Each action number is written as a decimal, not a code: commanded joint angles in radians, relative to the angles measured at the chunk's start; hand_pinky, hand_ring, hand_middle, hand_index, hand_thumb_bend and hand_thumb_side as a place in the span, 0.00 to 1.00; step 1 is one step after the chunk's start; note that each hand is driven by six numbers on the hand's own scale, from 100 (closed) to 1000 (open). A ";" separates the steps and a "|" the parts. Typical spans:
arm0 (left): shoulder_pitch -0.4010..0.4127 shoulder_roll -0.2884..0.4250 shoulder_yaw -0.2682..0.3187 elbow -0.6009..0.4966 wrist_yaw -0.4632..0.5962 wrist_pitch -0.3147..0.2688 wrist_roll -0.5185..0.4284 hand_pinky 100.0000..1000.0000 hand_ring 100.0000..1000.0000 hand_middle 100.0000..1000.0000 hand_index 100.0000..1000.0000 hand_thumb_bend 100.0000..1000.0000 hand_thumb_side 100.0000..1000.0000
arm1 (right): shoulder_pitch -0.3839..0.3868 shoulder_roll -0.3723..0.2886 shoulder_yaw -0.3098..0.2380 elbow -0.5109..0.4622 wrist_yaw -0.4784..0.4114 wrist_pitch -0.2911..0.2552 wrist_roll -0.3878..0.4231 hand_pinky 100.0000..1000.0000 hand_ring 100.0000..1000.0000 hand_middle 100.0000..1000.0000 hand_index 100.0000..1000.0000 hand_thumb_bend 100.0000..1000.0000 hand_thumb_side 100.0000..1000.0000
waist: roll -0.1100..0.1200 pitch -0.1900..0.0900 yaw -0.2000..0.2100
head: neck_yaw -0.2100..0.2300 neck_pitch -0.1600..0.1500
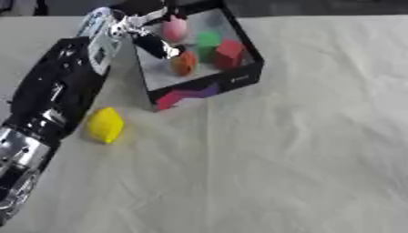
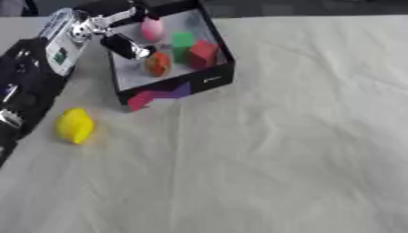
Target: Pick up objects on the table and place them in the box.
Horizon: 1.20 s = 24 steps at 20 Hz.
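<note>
Closest to the camera is just the pale cloth-covered desk (image 1: 279, 173), bare and a bit wrinkly over the whole near half. Up the left side comes the robot's black left arm with its silver joints, reaching diagonally toward the far left, and right beside the forearm sits a small rounded yellow object (image 1: 105, 125) lying on the desk, very near the arm though I can't say if they actually touch. Further back is the black open-topped box with a pale inner floor and a red and purple zigzag pattern on its front wall (image 1: 239, 79), set at an angle. Inside it you've got a red block (image 1: 229, 53) toward the right, a green block (image 1: 208, 43) just behind and left of it, an orange rounded piece (image 1: 184, 63) near the front left, all sitting close together. The left hand (image 1: 135, 27) hovers over the box's far left corner, and a pink egg-shaped object (image 1: 174, 29) is in the box just beyond the fingers (image 1: 155, 45), which are open and not holding it. Right hand doesn't show anywhere.
</note>
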 commanded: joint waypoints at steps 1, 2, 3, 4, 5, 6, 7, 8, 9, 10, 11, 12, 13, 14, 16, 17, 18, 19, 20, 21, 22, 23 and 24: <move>-0.024 0.082 0.020 -0.044 0.068 0.010 -0.005 0.85 0.75 0.74 0.83 0.12 0.11 | 0.001 -0.028 -0.008 -0.004 0.005 -0.006 -0.001 0.80 0.76 0.62 0.89 0.00 0.64 | -0.009 -0.019 0.004 | -0.007 -0.002; -0.025 0.106 0.026 -0.049 0.093 0.018 -0.012 0.85 0.74 0.74 0.82 0.11 0.09 | 0.004 -0.029 -0.009 -0.004 0.007 -0.006 -0.002 0.80 0.76 0.62 0.89 0.00 0.64 | -0.007 -0.019 0.005 | -0.010 -0.002; -0.026 0.128 0.033 -0.052 0.116 0.027 -0.022 0.85 0.75 0.73 0.82 0.11 0.09 | 0.006 -0.030 -0.010 -0.004 0.009 -0.007 -0.004 0.80 0.76 0.62 0.89 0.00 0.64 | -0.006 -0.018 0.006 | -0.013 -0.002; -0.025 0.154 0.042 -0.051 0.135 0.036 -0.039 0.85 0.75 0.73 0.81 0.12 0.10 | 0.008 -0.030 -0.012 -0.004 0.011 -0.008 -0.005 0.80 0.76 0.62 0.89 0.00 0.64 | -0.005 -0.018 0.008 | -0.016 -0.001; -0.025 0.174 0.052 -0.049 0.150 0.044 -0.058 0.86 0.75 0.73 0.80 0.12 0.10 | 0.009 -0.031 -0.013 -0.004 0.012 -0.009 -0.007 0.80 0.76 0.62 0.89 0.00 0.64 | -0.004 -0.018 0.009 | -0.018 -0.001; -0.024 0.198 0.064 -0.045 0.162 0.052 -0.076 0.86 0.75 0.73 0.80 0.12 0.10 | 0.011 -0.033 -0.014 -0.004 0.014 -0.009 -0.008 0.80 0.76 0.62 0.89 0.00 0.64 | -0.003 -0.018 0.011 | -0.021 -0.001; -0.022 0.219 0.077 -0.040 0.173 0.059 -0.091 0.86 0.75 0.73 0.80 0.11 0.11 | 0.013 -0.034 -0.014 -0.004 0.015 -0.010 -0.010 0.80 0.76 0.62 0.89 0.00 0.64 | -0.002 -0.018 0.013 | -0.023 0.000; -0.020 0.241 0.089 -0.034 0.182 0.064 -0.107 0.86 0.75 0.73 0.80 0.12 0.12 | 0.015 -0.034 -0.015 -0.004 0.017 -0.012 -0.011 0.80 0.76 0.62 0.89 0.00 0.64 | -0.002 -0.018 0.014 | -0.026 0.000; -0.018 0.258 0.101 -0.029 0.189 0.067 -0.123 0.87 0.76 0.73 0.80 0.13 0.14 | 0.017 -0.035 -0.016 -0.003 0.019 -0.013 -0.012 0.80 0.76 0.62 0.89 0.00 0.64 | -0.002 -0.018 0.015 | -0.028 0.001; -0.014 0.276 0.113 -0.022 0.196 0.070 -0.138 0.87 0.76 0.73 0.80 0.12 0.15 | 0.020 -0.035 -0.016 -0.003 0.021 -0.014 -0.013 0.80 0.76 0.62 0.89 0.00 0.64 | -0.003 -0.018 0.015 | -0.030 0.001; -0.011 0.289 0.123 -0.015 0.204 0.070 -0.153 0.87 0.76 0.73 0.80 0.12 0.19 | 0.021 -0.034 -0.017 -0.002 0.023 -0.015 -0.014 0.80 0.76 0.62 0.89 0.00 0.64 | -0.003 -0.018 0.014 | -0.031 0.001; -0.006 0.302 0.134 -0.007 0.214 0.069 -0.168 0.87 0.75 0.72 0.79 0.14 0.19 | 0.023 -0.034 -0.017 -0.002 0.025 -0.016 -0.014 0.80 0.76 0.62 0.89 0.00 0.64 | -0.004 -0.018 0.015 | -0.034 0.001; 0.000 0.314 0.142 0.001 0.223 0.069 -0.182 0.87 0.76 0.72 0.80 0.16 0.20 | 0.026 -0.033 -0.018 -0.002 0.026 -0.018 -0.015 0.80 0.76 0.62 0.89 0.00 0.64 | -0.006 -0.017 0.015 | -0.036 0.001; 0.006 0.324 0.148 0.008 0.227 0.070 -0.193 0.87 0.76 0.72 0.79 0.18 0.19 | 0.028 -0.033 -0.018 -0.001 0.028 -0.020 -0.016 0.80 0.76 0.62 0.89 0.00 0.64 | -0.007 -0.016 0.016 | -0.038 0.002; 0.017 0.338 0.156 0.020 0.222 0.073 -0.207 0.88 0.77 0.71 0.79 0.23 0.22 | 0.029 -0.032 -0.018 -0.001 0.030 -0.023 -0.018 0.80 0.76 0.62 0.89 0.00 0.64 | -0.011 -0.014 0.017 | -0.038 0.002; 0.022 0.342 0.160 0.027 0.214 0.076 -0.210 0.88 0.77 0.72 0.79 0.26 0.23 | 0.030 -0.031 -0.018 -0.001 0.030 -0.025 -0.018 0.80 0.76 0.62 0.89 0.00 0.64 | -0.013 -0.013 0.017 | -0.038 0.000; 0.029 0.346 0.163 0.034 0.204 0.079 -0.213 0.89 0.78 0.72 0.79 0.29 0.23 | 0.030 -0.030 -0.018 0.000 0.031 -0.027 -0.019 0.80 0.76 0.62 0.89 0.00 0.64 | -0.015 -0.010 0.016 | -0.038 -0.003; 0.033 0.349 0.167 0.040 0.192 0.082 -0.214 0.90 0.79 0.73 0.79 0.32 0.24 | 0.030 -0.029 -0.018 0.000 0.032 -0.029 -0.019 0.80 0.76 0.62 0.89 0.00 0.64 | -0.016 -0.008 0.015 | -0.038 -0.006; 0.038 0.352 0.170 0.047 0.176 0.087 -0.213 0.90 0.79 0.73 0.79 0.34 0.25 | 0.030 -0.029 -0.018 0.000 0.033 -0.031 -0.019 0.80 0.76 0.62 0.89 0.00 0.64 | -0.018 -0.005 0.013 | -0.036 -0.010; 0.042 0.352 0.174 0.055 0.160 0.092 -0.210 0.91 0.80 0.73 0.79 0.34 0.25 | 0.029 -0.028 -0.018 0.001 0.034 -0.033 -0.019 0.80 0.76 0.62 0.89 0.00 0.64 | -0.019 -0.003 0.010 | -0.033 -0.013; 0.045 0.353 0.179 0.064 0.143 0.097 -0.207 0.91 0.81 0.74 0.80 0.38 0.27 | 0.028 -0.027 -0.018 0.001 0.035 -0.034 -0.020 0.80 0.76 0.62 0.89 0.00 0.65 | -0.020 0.001 0.009 | -0.029 -0.017; 0.047 0.353 0.183 0.073 0.125 0.102 -0.202 0.91 0.81 0.74 0.80 0.41 0.28 | 0.026 -0.026 -0.017 0.002 0.036 -0.036 -0.020 0.80 0.76 0.62 0.89 0.00 0.65 | -0.021 0.004 0.007 | -0.025 -0.020; 0.049 0.352 0.187 0.081 0.109 0.106 -0.196 0.92 0.82 0.74 0.81 0.43 0.30 | 0.025 -0.025 -0.017 0.002 0.037 -0.037 -0.021 0.80 0.76 0.61 0.89 0.00 0.65 | -0.021 0.008 0.004 | -0.021 -0.023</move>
